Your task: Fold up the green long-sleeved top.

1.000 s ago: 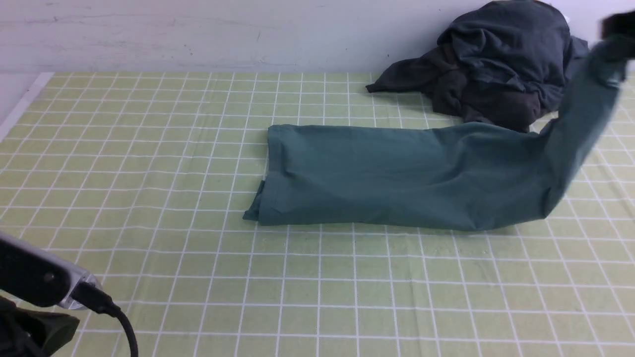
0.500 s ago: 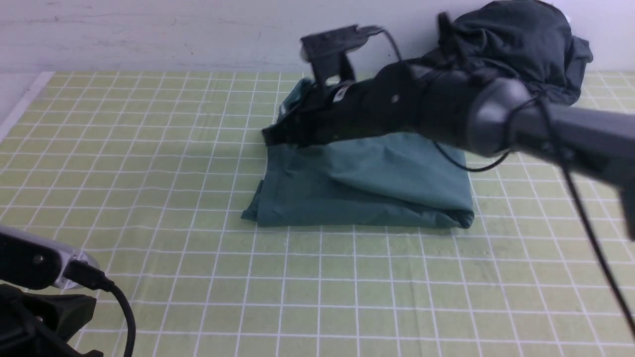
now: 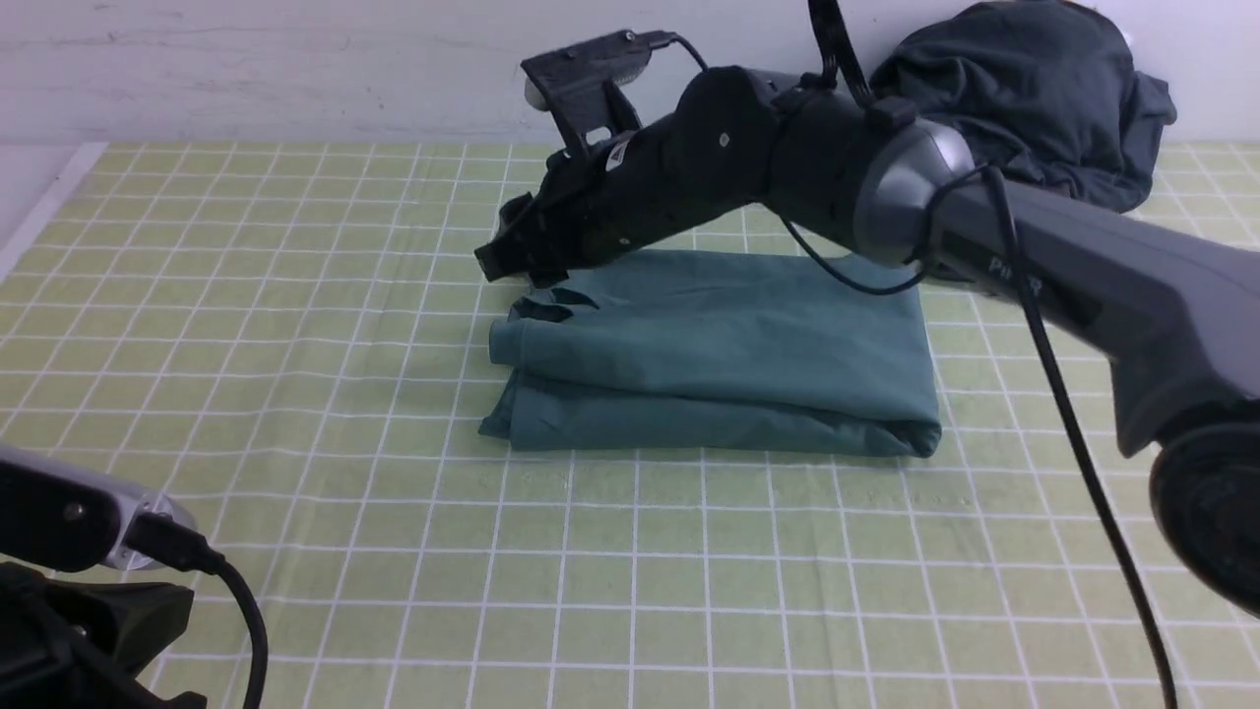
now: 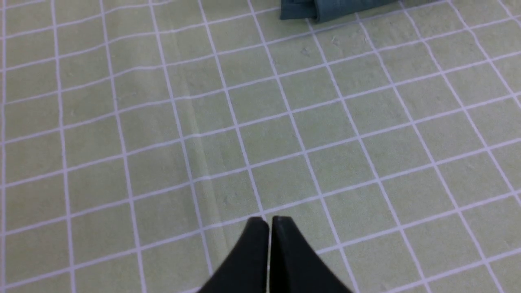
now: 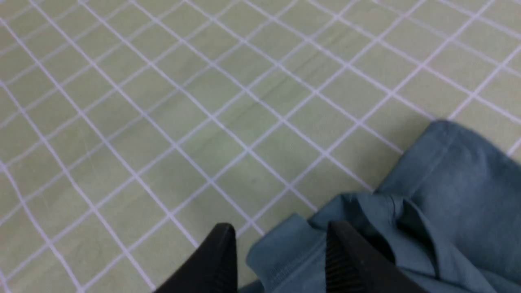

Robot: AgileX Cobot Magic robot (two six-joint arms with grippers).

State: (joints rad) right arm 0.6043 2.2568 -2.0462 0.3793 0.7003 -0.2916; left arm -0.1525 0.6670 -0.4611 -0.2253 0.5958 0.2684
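Front view: right pincer (image 3: 497, 264), jaws apart, sits at the 9 o'clock end of the green top (image 3: 719, 345), which runs 9-to-3; left pincer (image 4: 268, 224) is closed, well apart

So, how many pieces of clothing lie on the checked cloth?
2 that I can separate: the green long-sleeved top, folded at the centre, and a dark grey heap at the far right. The heap may hide more garments.

Prob a robotics lab: grid-print tablecloth (image 3: 295, 551), bare white wall (image 3: 246, 59) behind it
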